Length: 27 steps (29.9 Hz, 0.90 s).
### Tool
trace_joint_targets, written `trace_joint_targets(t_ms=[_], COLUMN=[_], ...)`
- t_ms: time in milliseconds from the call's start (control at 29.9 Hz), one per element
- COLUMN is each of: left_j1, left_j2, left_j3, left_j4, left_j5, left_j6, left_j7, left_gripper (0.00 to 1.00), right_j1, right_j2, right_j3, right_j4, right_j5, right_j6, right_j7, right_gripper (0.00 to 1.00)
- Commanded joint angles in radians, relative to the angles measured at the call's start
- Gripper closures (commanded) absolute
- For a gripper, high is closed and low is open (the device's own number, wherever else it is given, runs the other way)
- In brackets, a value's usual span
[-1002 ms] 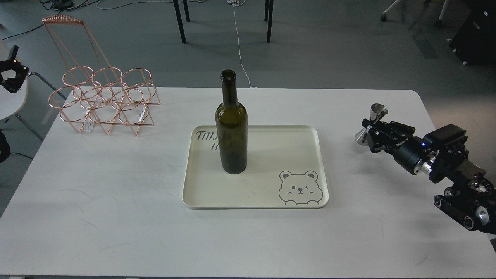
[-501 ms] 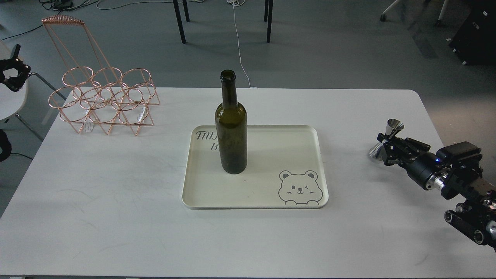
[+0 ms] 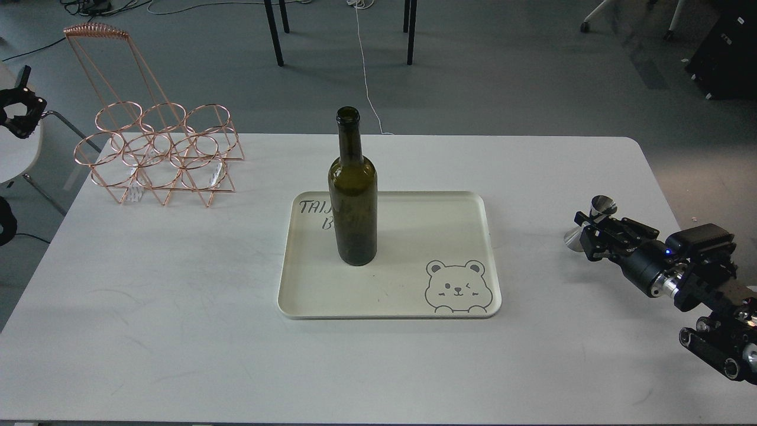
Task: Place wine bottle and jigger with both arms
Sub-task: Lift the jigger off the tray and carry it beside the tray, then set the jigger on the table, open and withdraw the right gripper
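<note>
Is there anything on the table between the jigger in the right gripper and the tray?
Nothing visible. The right gripper is shut on the jigger over bare table right of the tray. The wine bottle stands on the tray's left part.

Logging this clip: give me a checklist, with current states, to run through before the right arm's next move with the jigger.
1. Right gripper closed on jigger: ok.
2. Jigger upright: ok, slightly tilted.
3. Jigger base resting on table: cannot tell.
4. Bottle upright on tray: ok.
5. Left gripper away from the table: ok; open or shut: cannot tell.
6. Rack far from jigger: ok.
</note>
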Motion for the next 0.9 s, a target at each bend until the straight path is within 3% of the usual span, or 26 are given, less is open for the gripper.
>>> trace_joint_targets(t_ms=[0, 134, 200, 334, 434, 568, 702, 869], left_j1=[0.000, 0.000, 0.000, 0.000, -0.003, -0.020, -0.018, -0.011], left_j2=[0.005, 0.012, 0.014, 0.043, 0.080, 0.127, 0.204, 0.302], left_j3=[-0.001, -0.001, -0.001, 0.001, 0.008, 0.019, 0.019, 0.024], left_j4=[0.000, 0.000, 0.000, -0.001, -0.005, -0.017, -0.121, -0.303], left_j5=[0.000, 0.000, 0.000, 0.002, 0.003, 0.024, 0.116, 0.285], left_j6=[0.000, -0.003, -0.005, -0.006, -0.012, -0.038, -0.038, -0.038], left_j7=[-0.002, -0.002, -0.003, 0.005, 0.014, 0.075, 0.113, 0.112], left_gripper=[0.02, 0.02, 0.02, 0.02, 0.02, 0.02, 0.02, 0.02], right_j1=[-0.009, -0.031, -0.037, -0.058, -0.049, 0.026, 0.146, 0.276], right_j2=[-0.006, -0.072, -0.111, -0.217, -0.292, -0.401, -0.422, -0.412], right_j3=[-0.001, -0.003, -0.003, -0.001, -0.003, -0.001, 0.010, 0.014], right_j4=[0.014, 0.051, 0.091, 0.186, 0.293, 0.390, 0.390, 0.373], right_j5=[0.004, 0.006, 0.007, 0.021, 0.168, 0.334, 0.363, 0.498], right_j6=[0.000, 0.000, 0.000, 0.000, 0.000, 0.000, 0.000, 0.155], right_j7=[0.000, 0.000, 0.000, 0.000, 0.000, 0.000, 0.000, 0.000], right_gripper=[0.31, 0.10, 0.06, 0.04, 0.03, 0.03, 0.03, 0.03])
